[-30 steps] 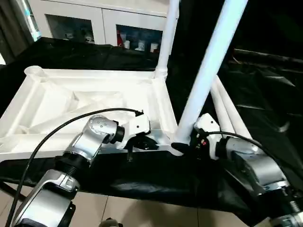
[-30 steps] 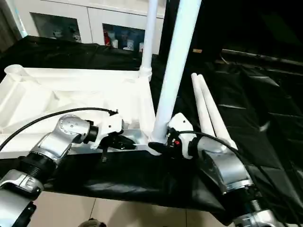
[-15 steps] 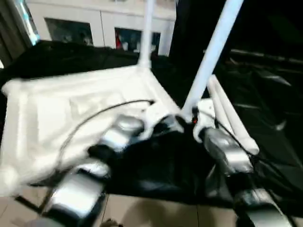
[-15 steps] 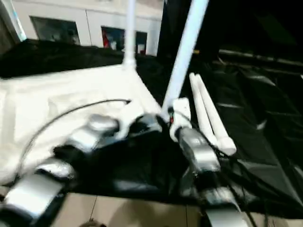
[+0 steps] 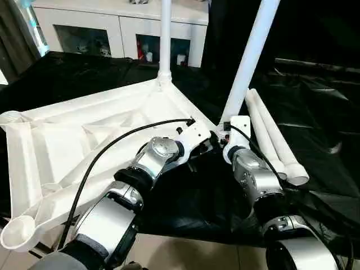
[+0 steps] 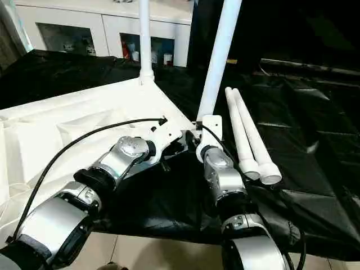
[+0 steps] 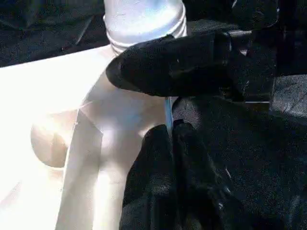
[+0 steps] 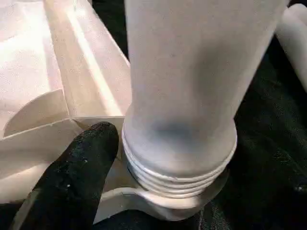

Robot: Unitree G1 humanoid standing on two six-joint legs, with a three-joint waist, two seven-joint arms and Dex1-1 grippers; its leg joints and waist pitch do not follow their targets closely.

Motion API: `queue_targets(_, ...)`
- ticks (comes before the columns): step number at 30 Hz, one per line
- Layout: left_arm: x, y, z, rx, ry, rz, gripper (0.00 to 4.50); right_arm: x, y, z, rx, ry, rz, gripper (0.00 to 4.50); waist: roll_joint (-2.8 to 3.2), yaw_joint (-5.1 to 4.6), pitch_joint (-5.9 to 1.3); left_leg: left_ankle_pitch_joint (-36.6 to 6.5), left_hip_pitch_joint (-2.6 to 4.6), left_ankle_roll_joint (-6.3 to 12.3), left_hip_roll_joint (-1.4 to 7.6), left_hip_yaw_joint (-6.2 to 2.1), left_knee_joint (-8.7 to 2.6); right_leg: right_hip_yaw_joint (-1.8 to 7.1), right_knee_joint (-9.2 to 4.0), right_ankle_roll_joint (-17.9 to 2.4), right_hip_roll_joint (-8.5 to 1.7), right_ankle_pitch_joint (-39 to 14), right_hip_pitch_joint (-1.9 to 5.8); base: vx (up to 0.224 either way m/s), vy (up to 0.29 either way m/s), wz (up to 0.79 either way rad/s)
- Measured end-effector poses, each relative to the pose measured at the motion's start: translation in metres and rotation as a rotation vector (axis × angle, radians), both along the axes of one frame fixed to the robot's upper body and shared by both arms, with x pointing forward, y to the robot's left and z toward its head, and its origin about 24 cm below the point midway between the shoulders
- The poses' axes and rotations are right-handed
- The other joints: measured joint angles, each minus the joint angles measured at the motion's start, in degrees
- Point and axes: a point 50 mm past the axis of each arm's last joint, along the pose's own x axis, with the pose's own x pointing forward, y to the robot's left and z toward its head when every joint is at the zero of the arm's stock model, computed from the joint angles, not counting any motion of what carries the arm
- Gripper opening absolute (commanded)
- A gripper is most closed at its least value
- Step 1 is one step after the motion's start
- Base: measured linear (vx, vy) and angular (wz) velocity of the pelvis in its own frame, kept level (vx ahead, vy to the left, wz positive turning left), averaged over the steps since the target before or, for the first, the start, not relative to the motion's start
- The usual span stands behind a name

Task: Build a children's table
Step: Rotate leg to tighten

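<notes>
The left gripper (image 7: pixel 170 139) is seen pinched shut on the thin edge of the tabletop (image 5: pixel 84 140), close beside the corner where a leg stands; the right gripper (image 5: pixel 224 136) is placed at the foot of that leg (image 5: pixel 250 56), one black finger (image 8: pixel 72 177) lying against the ribbed end just above the socket, and whether its jaws are clamped or loose around the tube cannot be told. The tabletop is laid upside down on the black-draped work table (image 5: pixel 315 112), its ribbed underside turned up. Two legs are already set upright in corner sockets: the near one between the grippers and a second leg (image 5: pixel 165 39) at the far corner. Two spare legs (image 5: pixel 270 135) are left lying side by side on the cloth just beside the right arm, and two open sockets are seen at the left, one (image 5: pixel 10 117) at the far-left corner and one (image 5: pixel 17 233) at the near-left, so the job is judged to be about half done. The threads of the near leg are still exposed above the socket, so it may not be fully seated. The tops of both standing legs are cut off, and the right gripper's second finger is hidden behind the tube.
</notes>
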Motion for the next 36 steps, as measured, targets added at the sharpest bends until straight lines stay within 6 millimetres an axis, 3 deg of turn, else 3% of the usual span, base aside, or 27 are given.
queue_targets(5,0.004,0.006,0.003,-0.058,-0.030,0.043,0.28,-0.017,-0.017,0.006,-0.039,-0.036,0.017,3.77,0.25,0.34,0.16,0.01,-0.23,0.02,0.01,0.00,0.02,0.01,0.01,-0.10,0.01,0.06,-0.21,0.000,0.000,0.00)
queue_targets(6,0.005,0.009,0.007,-0.107,-0.039,0.064,0.57,-0.021,-0.022,0.007,-0.052,-0.042,0.018,3.77,0.27,0.25,0.19,0.01,-0.28,0.03,0.01,0.02,0.03,0.01,-0.01,-0.05,0.01,0.04,-0.25,0.000,0.000,0.00)
queue_targets(9,0.013,0.018,0.025,-0.177,-0.114,0.118,0.68,-0.029,-0.028,0.008,-0.073,-0.043,0.025,3.77,0.30,-0.19,0.21,-0.02,-0.33,0.04,0.01,0.03,-0.09,0.00,-0.11,-0.05,0.02,0.00,-0.28,0.000,0.000,0.00)
queue_targets(11,0.019,0.034,0.035,-0.189,-0.168,0.200,0.84,-0.037,-0.026,0.008,-0.075,-0.045,0.049,3.77,0.30,-0.61,0.21,-0.02,-0.29,0.03,0.05,0.03,-0.19,-0.01,-0.15,-0.03,0.08,-0.03,-0.29,0.000,0.000,0.00)
queue_targets(14,0.020,0.080,0.045,-0.200,-0.272,0.426,1.03,-0.051,-0.021,0.002,-0.082,-0.010,0.093,3.77,0.19,-1.34,0.24,-0.02,-0.16,0.03,0.08,0.05,-0.39,0.01,-0.16,0.01,0.15,-0.11,-0.30,0.000,0.000,0.00)
queue_targets(16,0.013,0.112,0.041,-0.160,-0.308,0.558,1.22,-0.057,-0.018,-0.002,-0.088,0.021,0.118,3.77,0.01,-1.41,0.32,-0.01,-0.20,0.01,0.10,0.02,-0.42,-0.01,-0.16,0.04,0.18,-0.16,-0.33,0.000,0.000,0.00)
queue_targets(18,0.003,0.133,0.038,-0.125,-0.332,0.652,1.35,-0.059,-0.013,-0.001,-0.091,0.030,0.150,3.77,-0.21,-1.25,0.43,-0.01,-0.28,0.00,0.10,0.02,-0.39,0.00,-0.19,0.04,0.18,-0.17,-0.36,0.000,0.000,0.00)
queue_targets(22,-0.018,0.168,0.042,-0.023,-0.406,0.797,1.51,-0.059,0.001,0.002,-0.090,0.030,0.214,3.77,-1.32,-0.86,0.45,-0.02,-0.32,-0.02,0.09,0.02,-0.42,0.01,-0.34,0.05,0.17,-0.16,-0.35,0.000,0.000,0.00)
queue_targets(25,-0.044,0.199,0.044,0.062,-0.425,0.943,1.84,-0.059,0.004,0.001,-0.093,0.039,0.233,3.77,-1.61,-0.97,0.47,-0.10,-0.36,-0.07,0.05,0.04,-0.42,0.08,-0.47,0.06,0.17,-0.13,-0.32,0.000,0.000,0.00)
queue_targets(31,-0.073,0.235,0.055,0.164,-0.502,1.140,2.33,-0.055,0.006,0.003,-0.106,0.043,0.235,3.77,-2.10,-0.69,0.44,-0.08,-0.37,-0.09,0.07,-0.01,-0.40,0.04,-0.46,0.10,0.20,-0.12,-0.31,0.000,0.000,0.00)
queue_targets(34,-0.084,0.250,0.050,0.228,-0.445,1.188,2.33,-0.053,0.009,0.001,-0.108,0.057,0.241,3.77,-2.19,-0.86,0.38,-0.08,-0.29,-0.09,0.06,-0.01,-0.38,0.08,-0.44,0.35,0.22,-0.24,-0.27,0.000,0.000,0.00)
queue_targets(36,-0.089,0.259,0.044,0.275,-0.369,1.158,2.10,-0.052,0.012,-0.001,-0.096,0.068,0.249,3.47,-2.23,-0.88,0.36,-0.07,-0.29,-0.11,0.08,-0.04,-0.38,0.10,-0.44,0.35,0.28,-0.23,-0.28,0.000,0.000,0.00)
